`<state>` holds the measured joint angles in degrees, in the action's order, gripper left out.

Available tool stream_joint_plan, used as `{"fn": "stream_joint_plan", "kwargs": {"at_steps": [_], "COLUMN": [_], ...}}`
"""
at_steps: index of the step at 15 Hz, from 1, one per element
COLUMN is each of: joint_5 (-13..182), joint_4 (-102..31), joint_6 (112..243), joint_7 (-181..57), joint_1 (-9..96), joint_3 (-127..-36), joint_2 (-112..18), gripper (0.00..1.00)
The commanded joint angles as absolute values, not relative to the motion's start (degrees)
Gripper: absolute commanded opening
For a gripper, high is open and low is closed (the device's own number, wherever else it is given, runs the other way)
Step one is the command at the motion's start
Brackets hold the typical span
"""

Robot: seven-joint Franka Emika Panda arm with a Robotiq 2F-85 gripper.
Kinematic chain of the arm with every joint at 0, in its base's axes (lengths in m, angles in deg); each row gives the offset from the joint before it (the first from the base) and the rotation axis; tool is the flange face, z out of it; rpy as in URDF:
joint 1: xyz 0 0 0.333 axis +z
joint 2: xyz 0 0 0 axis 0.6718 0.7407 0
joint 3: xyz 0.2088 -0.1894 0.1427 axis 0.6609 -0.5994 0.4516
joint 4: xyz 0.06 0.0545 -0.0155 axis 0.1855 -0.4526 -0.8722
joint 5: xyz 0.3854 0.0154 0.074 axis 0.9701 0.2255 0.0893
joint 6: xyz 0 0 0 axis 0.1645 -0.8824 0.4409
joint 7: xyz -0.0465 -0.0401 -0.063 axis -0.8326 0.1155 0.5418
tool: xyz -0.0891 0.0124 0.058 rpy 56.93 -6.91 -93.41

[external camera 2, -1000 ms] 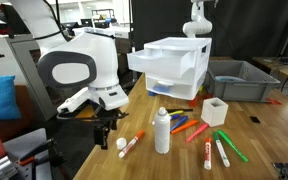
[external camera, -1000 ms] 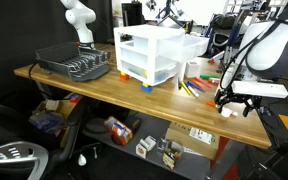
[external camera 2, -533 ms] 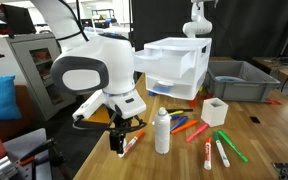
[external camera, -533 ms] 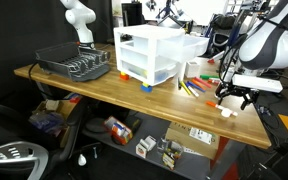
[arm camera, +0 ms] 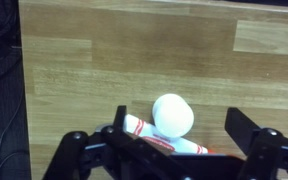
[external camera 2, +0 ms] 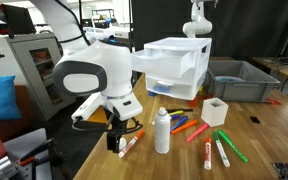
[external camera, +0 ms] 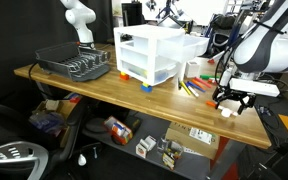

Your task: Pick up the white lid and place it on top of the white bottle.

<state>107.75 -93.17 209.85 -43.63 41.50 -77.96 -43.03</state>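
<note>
White lid (arm camera: pixel 172 114) on table (arm camera: pixel 134 60), between spread claw (arm camera: pixel 182 138) jaws.

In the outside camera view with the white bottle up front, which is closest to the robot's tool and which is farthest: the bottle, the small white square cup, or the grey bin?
1. White bottle, standing just beside the tool near the table's front edge.
2. White square cup, mid-table, beyond the bottle.
3. Grey bin, at the back, next to the drawer unit.
</note>
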Motion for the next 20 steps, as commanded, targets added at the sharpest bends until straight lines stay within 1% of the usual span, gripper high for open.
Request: {"fn": "stream_joint_plan", "kwargs": {"at_steps": [1, 9, 20], "joint_5": [106.10, 102.31, 101.96], "joint_4": [-93.60, -94.00, -94.46], "joint_6": [210.35, 210.92, 212.02], "joint_7": [-42.60, -40.10, -40.09], "joint_1": [43.70, 48.08, 48.55], "joint_3": [-80.00, -83.55, -84.14], "joint_2": [-42.99, -43.46, -44.29], "gripper": [1.00, 1.00, 1.00]}}
